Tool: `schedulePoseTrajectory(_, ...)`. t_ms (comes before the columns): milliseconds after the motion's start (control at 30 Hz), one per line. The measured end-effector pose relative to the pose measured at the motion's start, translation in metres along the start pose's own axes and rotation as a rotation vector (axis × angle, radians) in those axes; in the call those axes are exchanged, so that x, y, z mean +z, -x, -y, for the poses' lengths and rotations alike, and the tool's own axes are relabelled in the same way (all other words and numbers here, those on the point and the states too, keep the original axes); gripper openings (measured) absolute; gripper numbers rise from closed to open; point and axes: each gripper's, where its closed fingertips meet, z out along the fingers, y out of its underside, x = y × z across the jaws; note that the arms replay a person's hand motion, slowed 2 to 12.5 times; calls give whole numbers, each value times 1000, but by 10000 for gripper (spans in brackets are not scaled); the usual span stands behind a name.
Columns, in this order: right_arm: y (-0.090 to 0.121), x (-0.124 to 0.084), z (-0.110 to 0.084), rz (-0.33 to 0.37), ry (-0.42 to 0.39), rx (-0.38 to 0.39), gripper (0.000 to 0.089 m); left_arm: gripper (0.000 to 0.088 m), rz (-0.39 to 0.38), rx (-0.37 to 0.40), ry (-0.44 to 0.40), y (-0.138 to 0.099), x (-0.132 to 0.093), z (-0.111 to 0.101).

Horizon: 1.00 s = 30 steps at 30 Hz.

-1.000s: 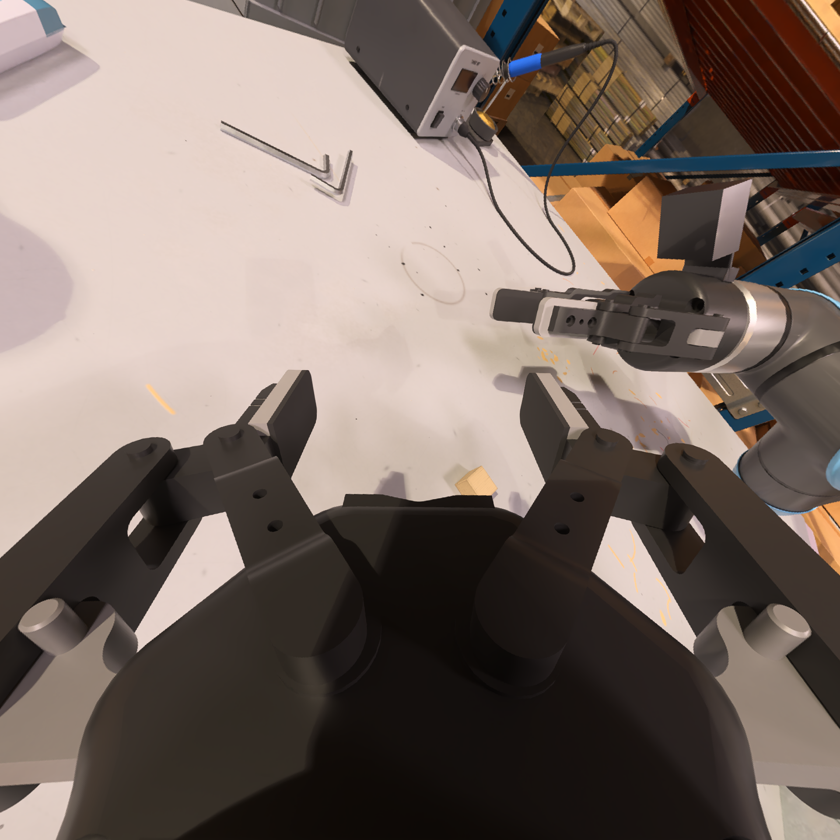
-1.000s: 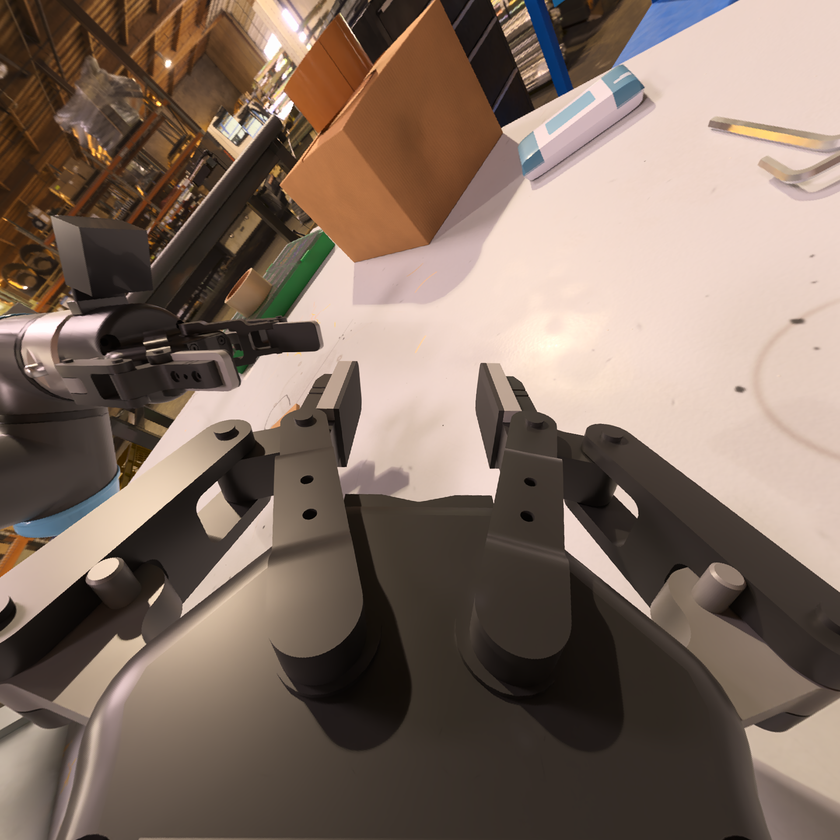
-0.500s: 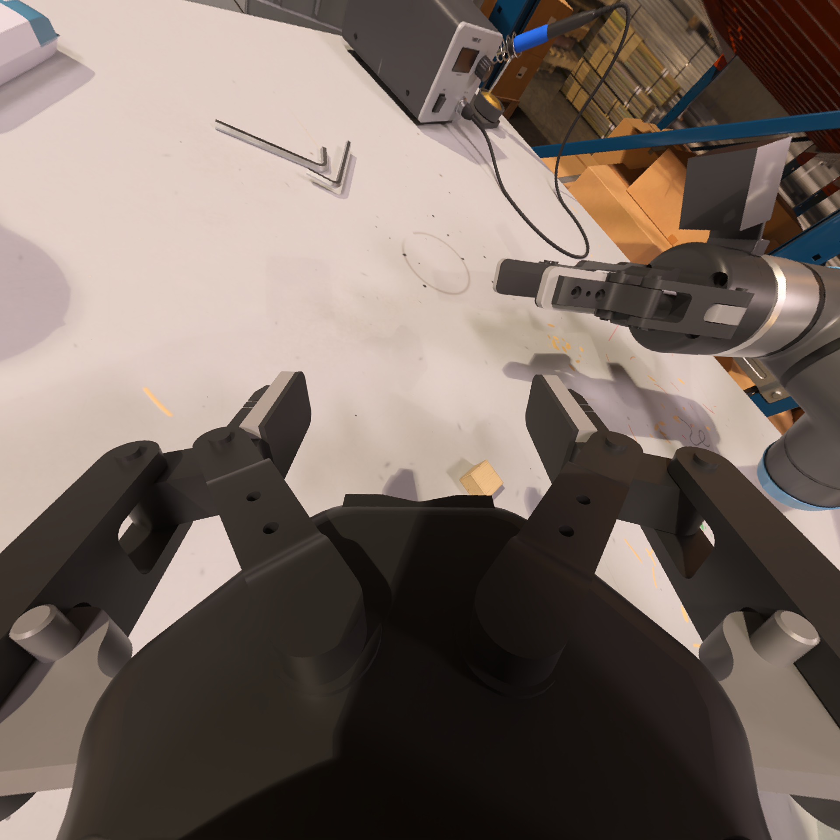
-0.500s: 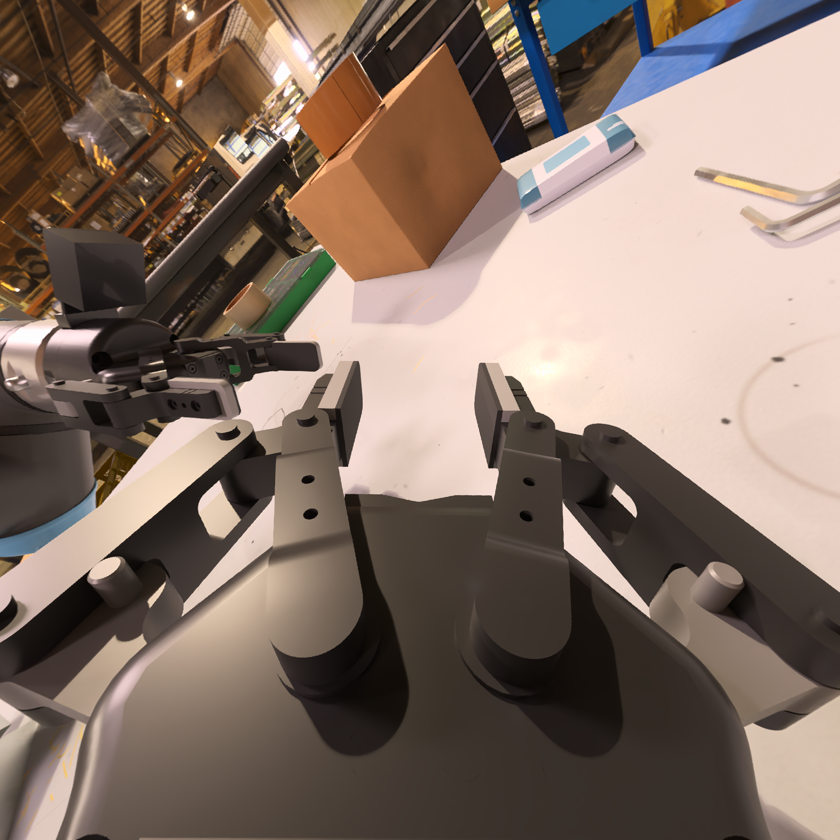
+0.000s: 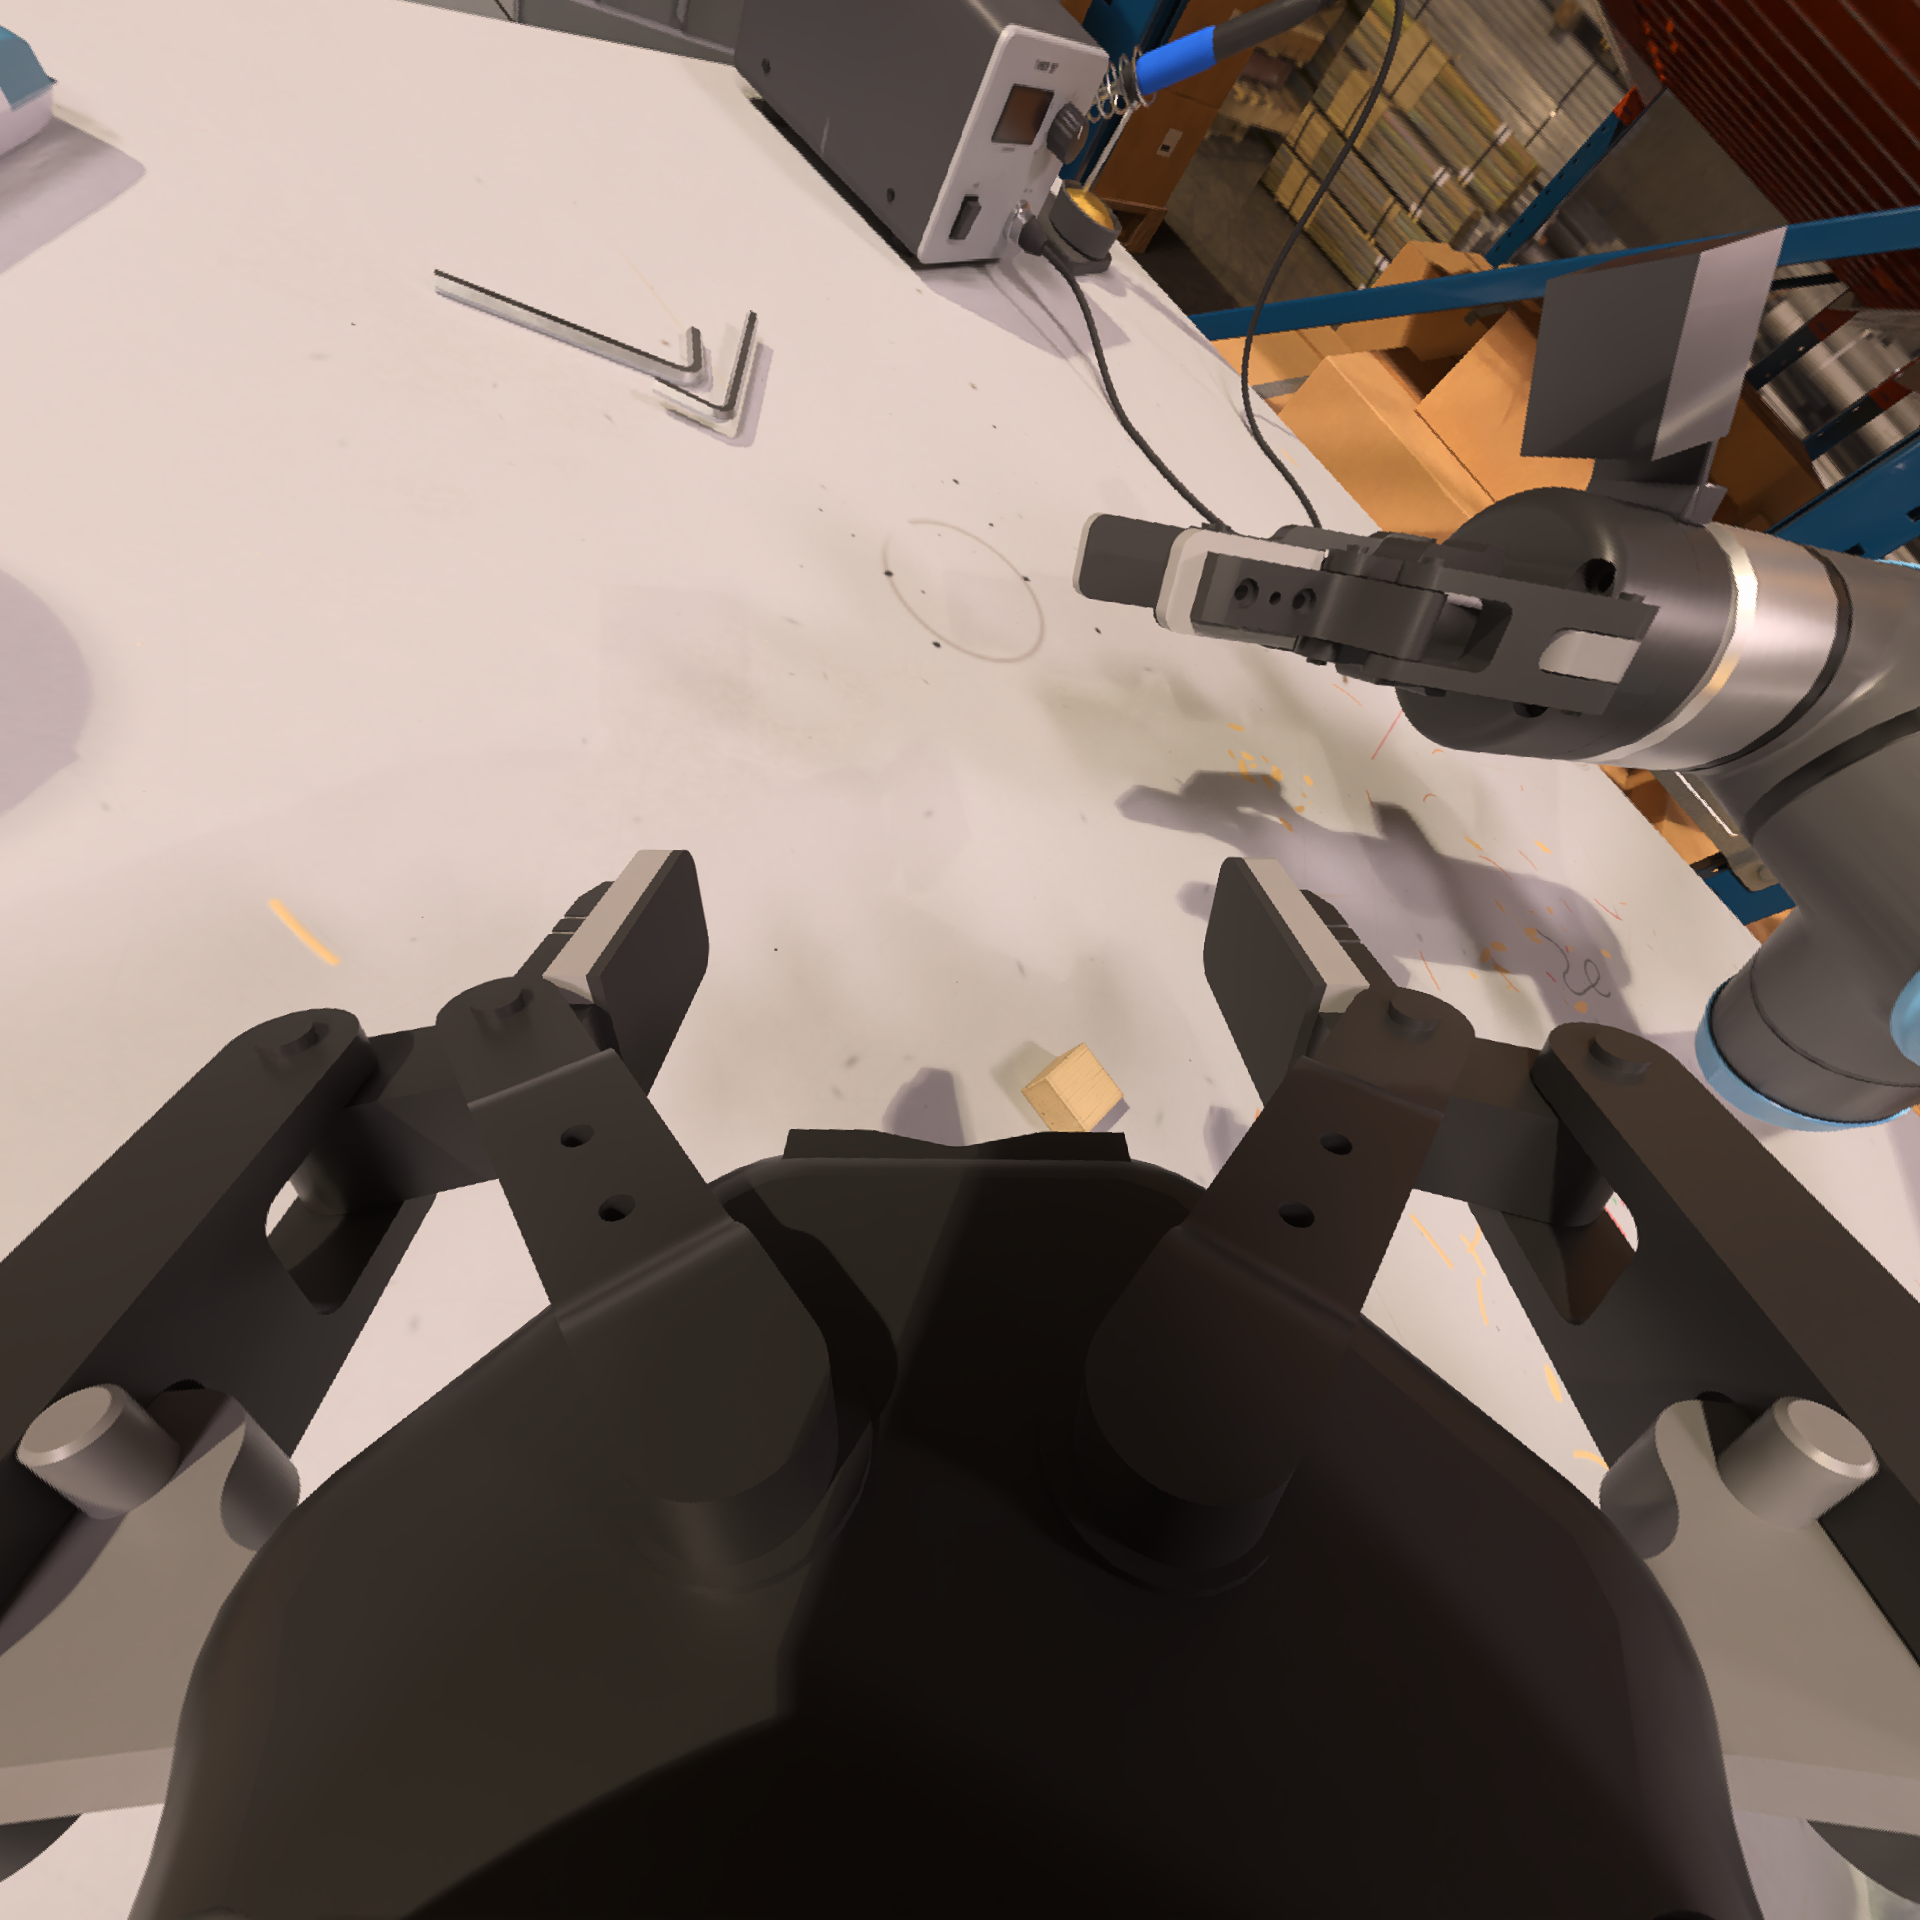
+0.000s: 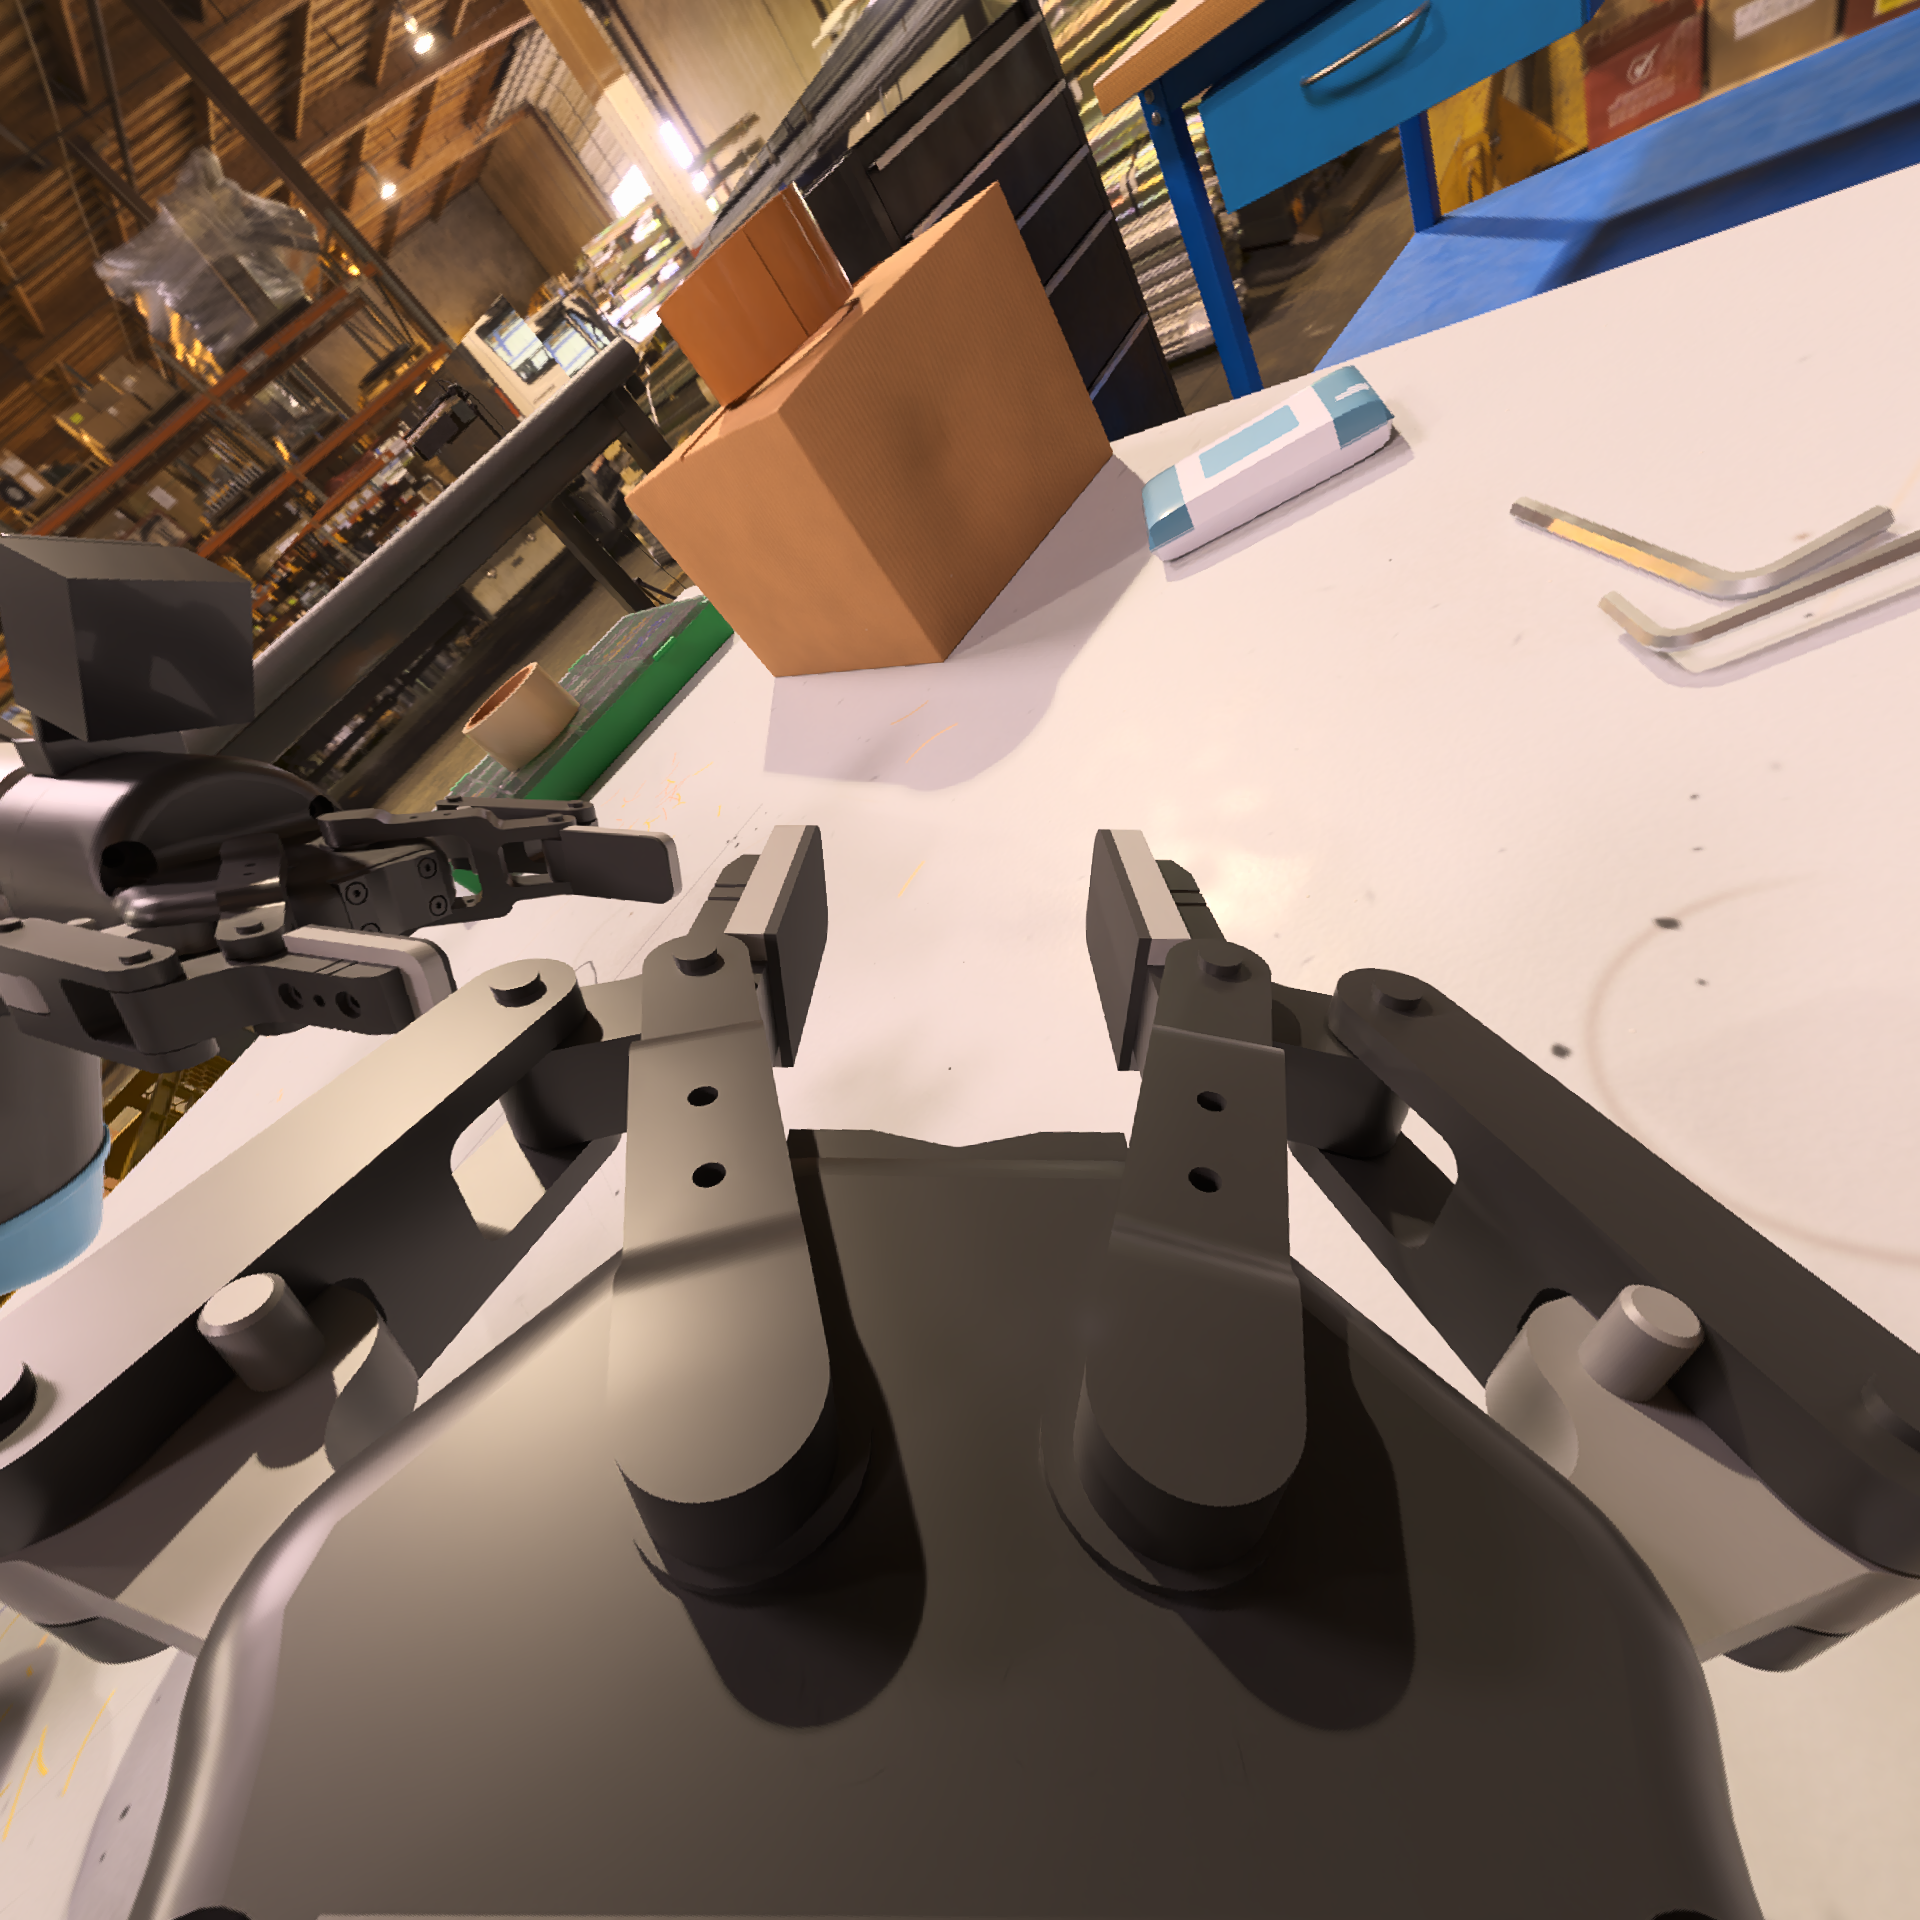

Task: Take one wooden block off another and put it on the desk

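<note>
A single wooden block (image 5: 1073,1087) sits on the desk (image 5: 520,644) just below the left gripper (image 5: 956,935), whose fingers are spread wide with nothing between them, probably to straddle it. The right gripper (image 6: 956,935), also parted and empty, hovers well apart, likely keeping clear.

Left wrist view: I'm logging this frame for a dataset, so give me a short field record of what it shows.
surface: white desk
block: one wooden block on the desk, just ahead of the palm, below the fingers; a second block is not visible
left gripper: open, empty, above the desk
right gripper: seen side-on at right, holding nothing
tools: two hex keys
equipment: grey solder station at the far edge, cable trailing
</note>
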Motion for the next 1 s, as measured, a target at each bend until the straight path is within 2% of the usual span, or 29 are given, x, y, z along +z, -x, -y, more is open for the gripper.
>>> schedulePoseTrajectory(500, -1, -4, 4, 26, -5, 28, 448, 813, -28, -3, -49, 1, -1, 6)
schedulePoseTrajectory(1000, 5, -14, -3, 73, -17, 117, 447, 814, -59, -19, -94, 11, -1, 11)
